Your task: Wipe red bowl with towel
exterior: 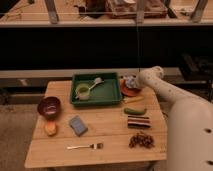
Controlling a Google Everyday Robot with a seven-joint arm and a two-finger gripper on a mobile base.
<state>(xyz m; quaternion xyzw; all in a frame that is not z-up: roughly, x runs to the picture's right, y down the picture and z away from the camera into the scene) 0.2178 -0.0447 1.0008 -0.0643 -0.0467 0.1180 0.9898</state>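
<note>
The red bowl [49, 106] stands at the table's left edge. A blue-grey folded towel [77, 125] lies flat on the wood, right of and in front of the bowl. My gripper [131, 82] is far from both, at the right back of the table, over an orange plate [129, 92] beside the green tray. My white arm [170, 100] reaches in from the right.
A green tray [108, 94] at the back middle holds a yellow-green cup [83, 92] and a brush [97, 80]. An orange piece [50, 129] lies in front of the bowl. A fork [85, 146], a green pickle [135, 111], a striped bar [138, 121] and a brown clump [141, 140] lie on the table.
</note>
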